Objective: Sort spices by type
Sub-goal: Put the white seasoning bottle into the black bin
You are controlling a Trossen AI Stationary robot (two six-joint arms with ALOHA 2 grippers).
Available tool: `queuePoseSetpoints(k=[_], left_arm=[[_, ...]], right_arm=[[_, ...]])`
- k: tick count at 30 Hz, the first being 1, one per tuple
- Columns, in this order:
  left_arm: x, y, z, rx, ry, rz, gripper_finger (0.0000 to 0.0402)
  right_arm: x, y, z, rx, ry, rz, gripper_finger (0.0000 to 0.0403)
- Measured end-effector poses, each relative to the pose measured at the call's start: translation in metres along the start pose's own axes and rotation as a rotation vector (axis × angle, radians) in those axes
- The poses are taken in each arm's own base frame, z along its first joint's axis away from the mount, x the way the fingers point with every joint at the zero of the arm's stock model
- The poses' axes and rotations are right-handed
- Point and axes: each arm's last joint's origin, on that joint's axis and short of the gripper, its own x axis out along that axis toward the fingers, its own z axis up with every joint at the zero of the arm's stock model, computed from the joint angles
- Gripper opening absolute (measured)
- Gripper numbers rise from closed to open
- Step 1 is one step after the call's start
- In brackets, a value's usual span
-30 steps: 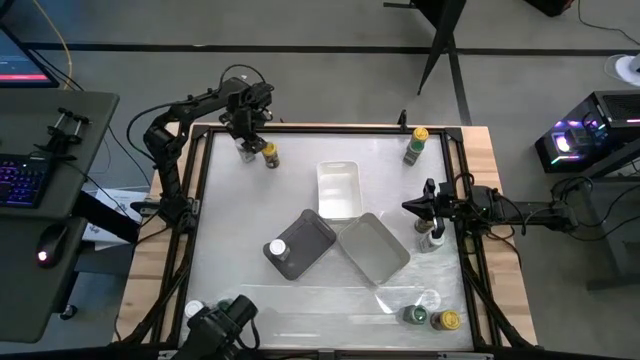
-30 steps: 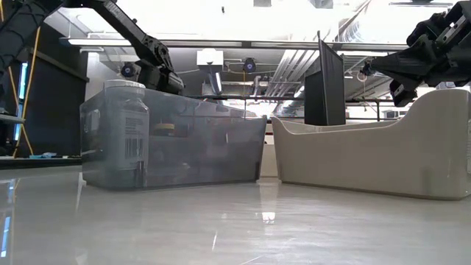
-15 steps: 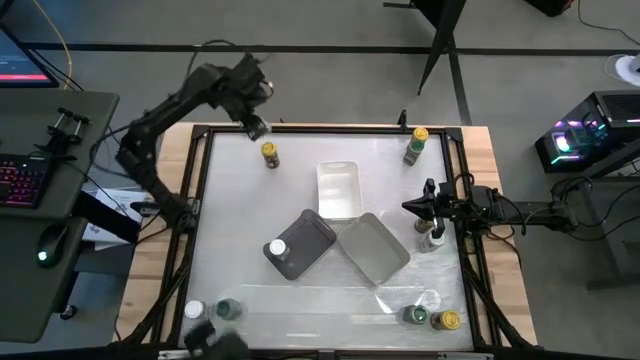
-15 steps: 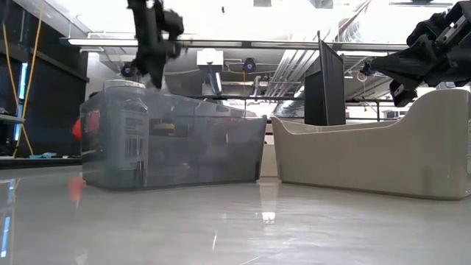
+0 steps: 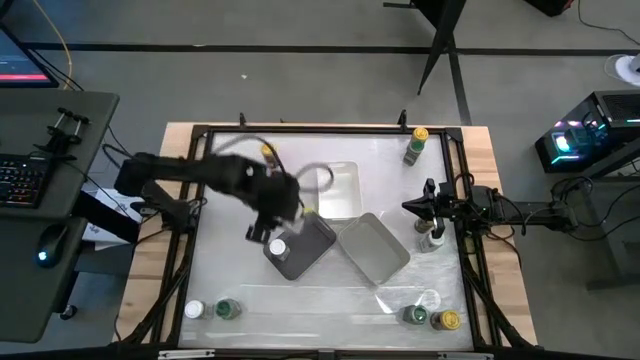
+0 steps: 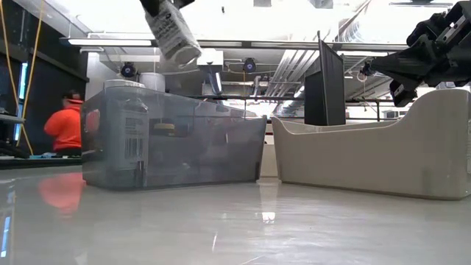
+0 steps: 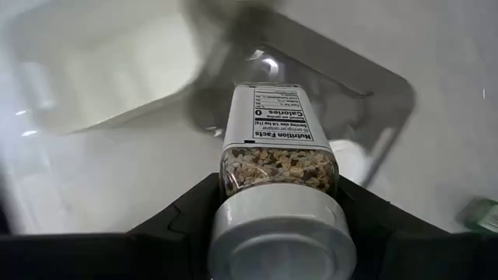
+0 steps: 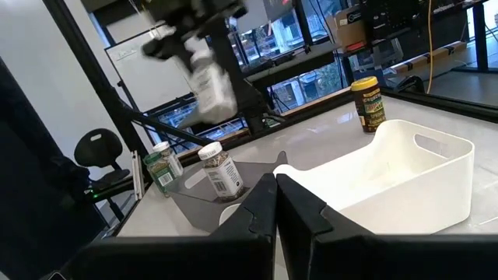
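High view — left hand grips white-lidded jar above grey tray.

Readable on the white label of the white-lidded spice jar held in the left pincer: "Nutrition Facts" and "Calories 0", upside down in the picture, printed across the jar. Finer lines on that label too small to make out. A barcode with illegible print on the spice jar seen through the grey tray; labels on the other jars unreadable.
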Motion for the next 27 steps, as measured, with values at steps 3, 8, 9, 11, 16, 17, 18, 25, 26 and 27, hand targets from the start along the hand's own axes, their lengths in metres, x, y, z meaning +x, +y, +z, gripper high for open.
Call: queuePoseSetpoints(k=[3, 8, 9, 11, 16, 17, 18, 25, 26, 27], left_arm=[[0.018, -0.012, 0.012, 0.066, 0.020, -0.015, 0.0173], [0.047, -0.006, 0.022, 0.193, 0.091, -0.013, 0.0173], [0.054, -0.003, 0.023, 0.211, 0.109, -0.014, 0.0173], [0.066, 0.002, 0.024, 0.237, 0.143, -0.027, 0.0173], [0.093, 0.010, 0.024, 0.243, 0.237, -0.079, 0.0173], [0.097, 0.011, 0.023, 0.234, 0.264, -0.088, 0.0173], [0.102, 0.010, 0.023, 0.229, 0.288, -0.099, 0.0173], [0.113, 0.002, 0.027, 0.226, 0.301, -0.127, 0.0173], [0.114, 0.001, 0.028, 0.215, 0.288, -0.122, 0.0173], [0.114, 0.001, 0.029, 0.194, 0.280, -0.119, 0.0173]], right_arm=[[0.000, 0.000, 0.000, 0.000, 0.000, 0.000, 0.0001], [0.000, 0.000, 0.000, 0.000, 0.000, 0.000, 0.0001], [0.000, 0.000, 0.000, 0.000, 0.000, 0.000, 0.0001], [0.000, 0.000, 0.000, 0.000, 0.000, 0.000, 0.0001], [0.000, 0.000, 0.000, 0.000, 0.000, 0.000, 0.0001], [0.000, 0.000, 0.000, 0.000, 0.000, 0.000, 0.0001], [0.000, 0.000, 0.000, 0.000, 0.000, 0.000, 0.0001], [0.000, 0.000, 0.000, 0.000, 0.000, 0.000, 0.0001], [0.000, 0.000, 0.000, 0.000, 0.000, 0.000, 0.0001], [0.000, 0.000, 0.000, 0.000, 0.000, 0.000, 0.0001]])
